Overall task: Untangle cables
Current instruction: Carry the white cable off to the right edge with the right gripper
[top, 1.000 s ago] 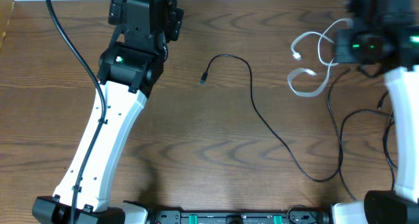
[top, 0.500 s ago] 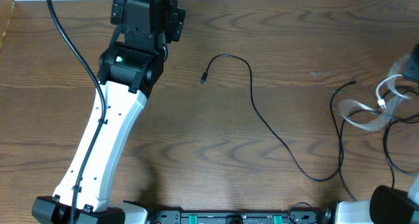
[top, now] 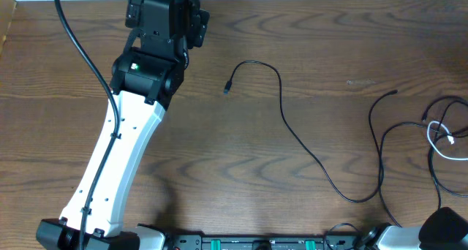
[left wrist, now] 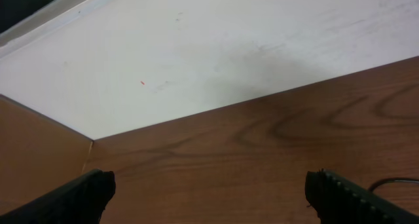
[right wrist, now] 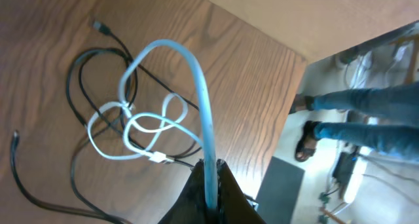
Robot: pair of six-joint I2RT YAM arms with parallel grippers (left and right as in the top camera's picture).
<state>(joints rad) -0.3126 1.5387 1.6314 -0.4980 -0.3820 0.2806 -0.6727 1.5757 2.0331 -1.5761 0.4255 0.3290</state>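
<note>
Right wrist view: the white cable rises in a limp arch from the right claw, which is pinched shut on one strand of it, while its loose loops lie knotted among the black cables on the wooden surface below. Overhead, that knot sits at the surface's far right edge, joined by a black cable that snakes across the middle. The left claw stands wide and empty near the back edge, away from every cord. The cords look light, thin and soft. They would likely sag, drag their neighbours along when lifted, and slip through a loose pinch. The small plug ends look most apt to snag in a loop. A sound hold is probably on a bare strand just beside a crossing, or just behind a plug, so that the end can be fed back through. A hard tug would likely tighten the knot.
</note>
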